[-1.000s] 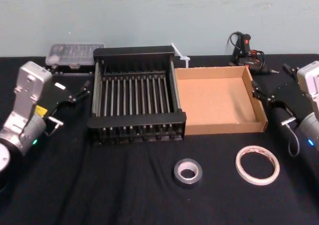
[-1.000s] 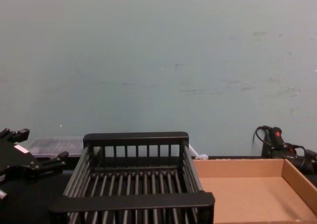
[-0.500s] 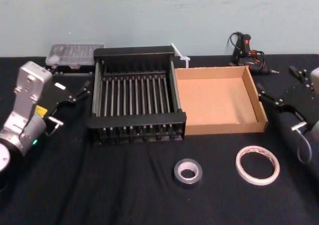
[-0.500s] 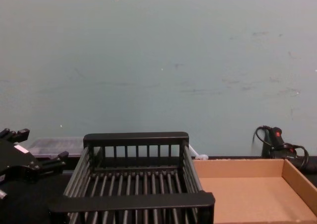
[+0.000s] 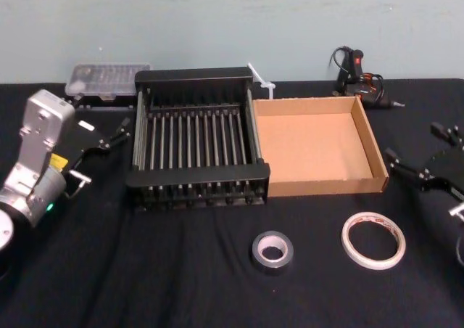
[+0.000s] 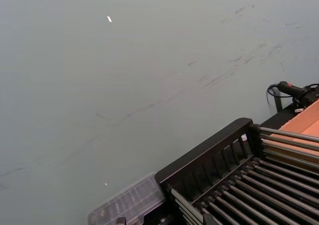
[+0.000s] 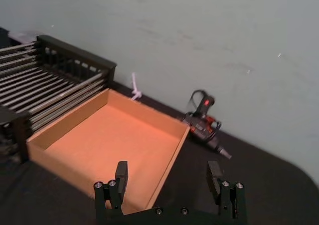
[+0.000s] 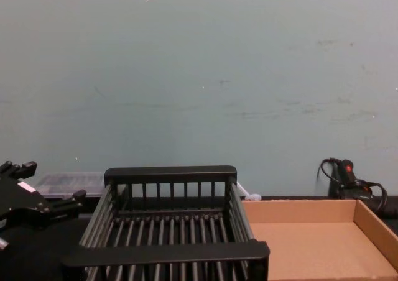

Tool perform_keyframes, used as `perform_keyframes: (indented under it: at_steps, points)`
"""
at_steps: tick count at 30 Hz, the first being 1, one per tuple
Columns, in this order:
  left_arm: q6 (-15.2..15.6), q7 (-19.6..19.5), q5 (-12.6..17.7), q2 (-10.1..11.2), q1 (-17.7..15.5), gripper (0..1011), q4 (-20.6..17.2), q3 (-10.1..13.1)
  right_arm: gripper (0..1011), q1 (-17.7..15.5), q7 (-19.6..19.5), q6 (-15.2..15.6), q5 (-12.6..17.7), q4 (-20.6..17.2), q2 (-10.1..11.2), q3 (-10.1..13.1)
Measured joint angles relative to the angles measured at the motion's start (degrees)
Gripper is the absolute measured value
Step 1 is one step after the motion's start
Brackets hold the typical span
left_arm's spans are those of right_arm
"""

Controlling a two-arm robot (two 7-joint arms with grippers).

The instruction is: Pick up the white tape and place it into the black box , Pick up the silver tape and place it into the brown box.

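The right claw (image 5: pixel 424 165) hung spread and empty, just to the right of the brown box; the left claw (image 5: pixel 116 132) sat parked, spread.

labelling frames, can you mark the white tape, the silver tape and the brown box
white tape (image 5: pixel 373 240): head view, on its top face.
silver tape (image 5: pixel 273 249): head view, on its ring.
brown box (image 5: pixel 316 148): head view, on its bare floor.
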Motion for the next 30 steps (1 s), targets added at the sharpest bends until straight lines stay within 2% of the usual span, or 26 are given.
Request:
perform_keyframes:
  at_steps: [6,11,18,30]
  points:
    - [0.0,0.0,0.0,0.0,0.0,1001,0.0,0.0,1002,-2.94,1.84,3.73,2.93,-1.88,0.49,1.81]
    - [0.0,0.0,0.0,0.0,0.0,1001,0.0,0.0,1002,-3.64,3.06,6.3,3.84,-2.03,0.32,2.06]
    - [0.0,0.0,0.0,0.0,0.0,1001,0.0,0.0,1002,-4.37,4.8,8.93,3.93,-1.52,0.05,2.05]
    - [0.0,0.0,0.0,0.0,0.0,1001,0.0,0.0,1002,-4.5,7.61,11.52,2.87,-0.01,-0.65,1.54]
